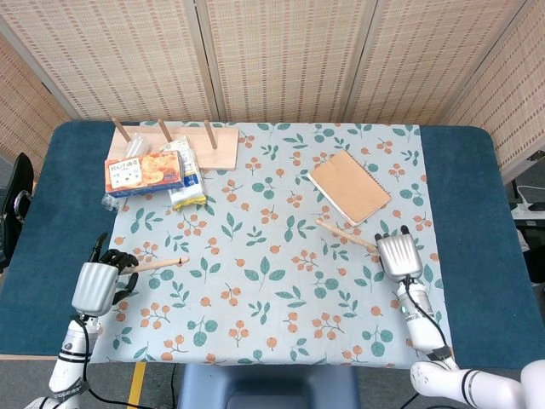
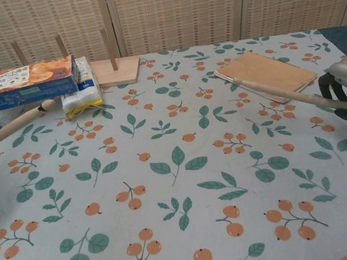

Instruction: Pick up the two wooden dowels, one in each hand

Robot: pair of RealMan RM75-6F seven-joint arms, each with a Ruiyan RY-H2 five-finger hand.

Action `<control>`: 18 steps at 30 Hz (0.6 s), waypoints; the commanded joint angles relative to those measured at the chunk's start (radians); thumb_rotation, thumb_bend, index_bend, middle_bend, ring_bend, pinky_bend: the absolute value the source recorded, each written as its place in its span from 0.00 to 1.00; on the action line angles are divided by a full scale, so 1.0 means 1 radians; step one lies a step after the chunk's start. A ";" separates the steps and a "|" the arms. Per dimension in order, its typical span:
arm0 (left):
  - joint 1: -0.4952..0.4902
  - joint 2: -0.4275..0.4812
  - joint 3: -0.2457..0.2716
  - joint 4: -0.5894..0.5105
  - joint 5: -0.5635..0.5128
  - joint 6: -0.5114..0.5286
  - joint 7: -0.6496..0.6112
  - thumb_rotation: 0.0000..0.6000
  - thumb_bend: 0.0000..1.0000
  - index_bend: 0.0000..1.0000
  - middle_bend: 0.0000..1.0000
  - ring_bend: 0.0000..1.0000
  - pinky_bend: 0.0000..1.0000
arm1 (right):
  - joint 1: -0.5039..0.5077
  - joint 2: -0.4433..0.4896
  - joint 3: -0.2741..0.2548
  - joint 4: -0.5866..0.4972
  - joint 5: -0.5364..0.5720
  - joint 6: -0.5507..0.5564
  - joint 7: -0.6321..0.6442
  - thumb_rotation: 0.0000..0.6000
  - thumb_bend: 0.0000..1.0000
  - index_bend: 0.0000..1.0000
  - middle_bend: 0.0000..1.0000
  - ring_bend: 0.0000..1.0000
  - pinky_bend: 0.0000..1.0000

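Now both hands are closed on dowels: left hand [image 1: 95, 285] grips the left dowel [image 1: 158, 264] at eight o'clock, right hand [image 1: 398, 254] clamps the right dowel [image 1: 344, 233] at four o'clock, over the leaf-print tablecloth [image 1: 272, 281]; woven screens [image 1: 281, 51] behind.

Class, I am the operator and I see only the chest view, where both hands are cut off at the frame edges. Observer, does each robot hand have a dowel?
Observer: Yes. The left robot hand has its fingers around the left dowel.
Operator: And the right?
Observer: The right robot hand is at the near end of the right dowel; its fingers are hidden, so the grip is unclear.
Operator: Where does that dowel point?
Observer: Its far end lies just short of the notebook.
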 commanded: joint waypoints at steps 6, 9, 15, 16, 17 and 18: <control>-0.067 0.097 -0.070 -0.246 -0.066 -0.103 0.068 1.00 0.50 0.80 0.73 0.41 0.12 | -0.039 0.067 -0.071 -0.158 -0.344 0.172 0.178 1.00 0.36 1.00 0.92 0.70 0.31; -0.084 0.109 -0.083 -0.319 -0.088 -0.129 0.124 1.00 0.50 0.80 0.73 0.42 0.15 | -0.036 0.076 -0.082 -0.189 -0.432 0.200 0.211 1.00 0.36 1.00 0.92 0.70 0.31; -0.113 0.117 -0.088 -0.445 -0.129 -0.183 0.220 1.00 0.51 0.80 0.73 0.45 0.18 | -0.011 0.086 -0.078 -0.218 -0.522 0.181 0.265 1.00 0.36 1.00 0.92 0.70 0.31; -0.118 0.117 -0.087 -0.461 -0.130 -0.187 0.241 1.00 0.51 0.80 0.73 0.46 0.19 | -0.007 0.085 -0.074 -0.221 -0.528 0.177 0.271 1.00 0.36 1.00 0.92 0.70 0.31; -0.122 0.117 -0.086 -0.477 -0.131 -0.190 0.263 1.00 0.51 0.80 0.73 0.46 0.19 | -0.003 0.083 -0.069 -0.224 -0.530 0.170 0.273 1.00 0.37 1.00 0.92 0.70 0.31; -0.127 0.116 -0.084 -0.496 -0.130 -0.191 0.292 1.00 0.52 0.80 0.73 0.47 0.19 | 0.003 0.085 -0.060 -0.229 -0.527 0.155 0.270 1.00 0.38 1.00 0.92 0.70 0.31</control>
